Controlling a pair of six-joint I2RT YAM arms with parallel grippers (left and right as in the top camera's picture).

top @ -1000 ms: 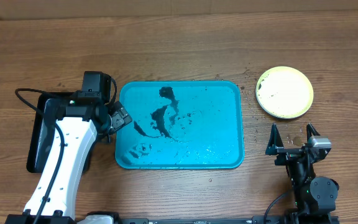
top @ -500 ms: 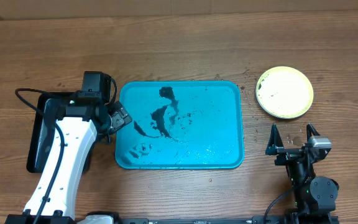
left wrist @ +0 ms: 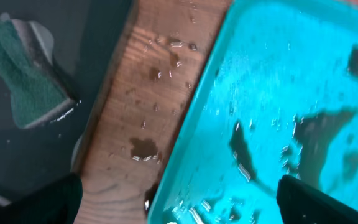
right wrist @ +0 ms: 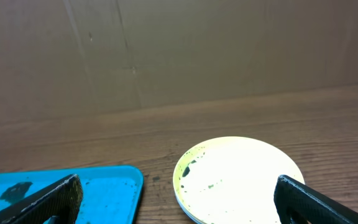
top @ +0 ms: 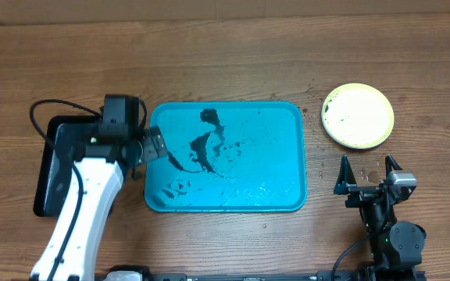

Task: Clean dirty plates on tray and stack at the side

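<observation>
- Tray (top: 276, 129): turquoise, rectangular with rounded corners, lying flat at the middle of the tabletop (top: 225, 55). Its long axis runs left to right and its sides are roughly square to the tabletop edges.
- Smears (top: 207, 144): dark streaks on the left half of the tray floor. Water droplets (top: 264, 190) glisten toward its near edge.
- Yellow-green plate (top: 358, 115): round, resting flat on the tabletop at the far right, a little apart from the tray's right rim. Dark flecks mark its left side. Whether other plates lie beneath it cannot be told.
- Specks (top: 311, 105): dark crumbs scattered on the wood between the tray's far right corner and the plate.
- Left gripper (top: 153, 147): held over the tray's left rim at the end of the white arm, pointing steeply down. Its jaws are spread wide with nothing between them. In the wrist view they straddle the rim and the wet strip of wood beside it.
- Black tray (top: 51, 183): smaller, just left of the turquoise tray, long axis running near to far, partly covered by the left arm.
- Sponge (left wrist: 27, 78): green with a grey layer, lying on the wet black tray.
- Right gripper (top: 368, 173): near the right edge, on the near side of the plate and apart from it, jaws spread and holding nothing.
</observation>
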